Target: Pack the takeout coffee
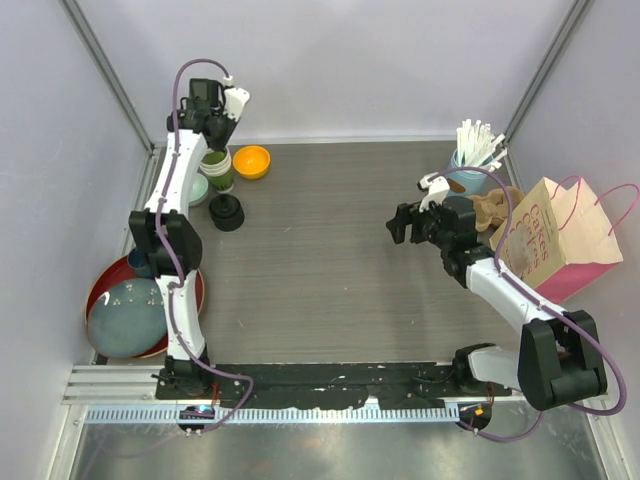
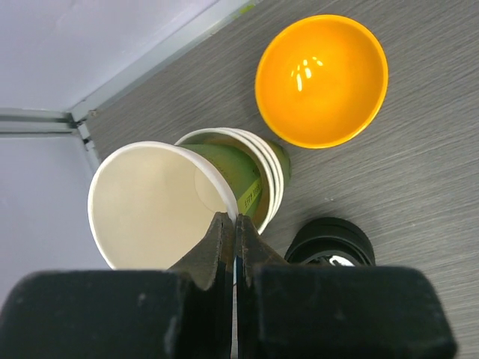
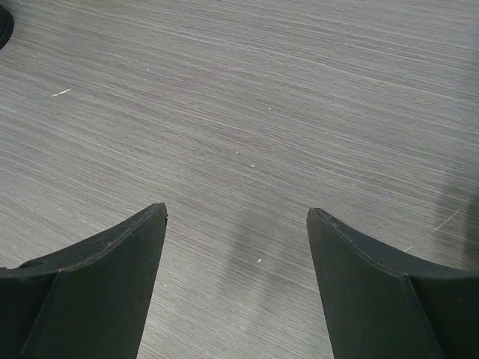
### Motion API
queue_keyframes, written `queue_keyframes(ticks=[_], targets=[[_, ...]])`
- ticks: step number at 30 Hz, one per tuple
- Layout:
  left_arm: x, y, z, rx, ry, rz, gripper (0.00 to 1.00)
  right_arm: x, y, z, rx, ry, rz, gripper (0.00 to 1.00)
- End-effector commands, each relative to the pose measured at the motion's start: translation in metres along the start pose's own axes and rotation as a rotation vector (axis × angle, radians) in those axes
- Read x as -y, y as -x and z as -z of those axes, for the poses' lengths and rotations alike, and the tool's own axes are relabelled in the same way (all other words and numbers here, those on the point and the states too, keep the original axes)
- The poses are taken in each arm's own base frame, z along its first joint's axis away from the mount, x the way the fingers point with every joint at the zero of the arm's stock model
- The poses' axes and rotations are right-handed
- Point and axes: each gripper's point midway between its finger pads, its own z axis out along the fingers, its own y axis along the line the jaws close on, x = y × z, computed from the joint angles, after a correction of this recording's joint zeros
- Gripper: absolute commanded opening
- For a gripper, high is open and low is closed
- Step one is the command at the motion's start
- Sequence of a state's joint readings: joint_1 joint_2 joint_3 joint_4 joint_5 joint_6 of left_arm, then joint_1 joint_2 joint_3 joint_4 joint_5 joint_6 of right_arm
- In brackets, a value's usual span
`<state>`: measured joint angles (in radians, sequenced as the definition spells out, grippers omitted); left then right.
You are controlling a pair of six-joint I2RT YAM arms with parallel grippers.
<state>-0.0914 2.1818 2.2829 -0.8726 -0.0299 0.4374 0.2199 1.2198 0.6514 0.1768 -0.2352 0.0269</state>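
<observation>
- My left claw [image 2: 235,228] is pinched shut on the rim of one cup [image 2: 150,202].
- That cup tilts over the stack [image 2: 266,176] in the far left corner. I cannot tell whether its base has cleared the stack.
- Lids [image 2: 329,243] sit just beside the stack.
- My right claw [image 3: 236,217] stands wide, holding nothing, over bare worktop [image 3: 299,90].
- Step judged: separating one cup.
- Next move calls for a straight lift that leaves the stack standing, then setting the cup upright for a lid.
</observation>
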Motion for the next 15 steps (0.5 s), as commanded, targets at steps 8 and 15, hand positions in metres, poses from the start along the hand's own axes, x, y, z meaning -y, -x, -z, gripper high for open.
queue_keyframes(ticks=[8, 15], targets=[[-0.045, 0.08, 0.135, 0.286, 0.174, -0.006, 0.0, -0.016, 0.039, 0.004, 0.084, 0.05, 0.02, 0.81], [0.032, 0.094, 0.206, 0.366, -0.001, -0.104, 0.0, -0.008, 0.068, 0.016, 0.119, -0.038, -0.068, 0.81]])
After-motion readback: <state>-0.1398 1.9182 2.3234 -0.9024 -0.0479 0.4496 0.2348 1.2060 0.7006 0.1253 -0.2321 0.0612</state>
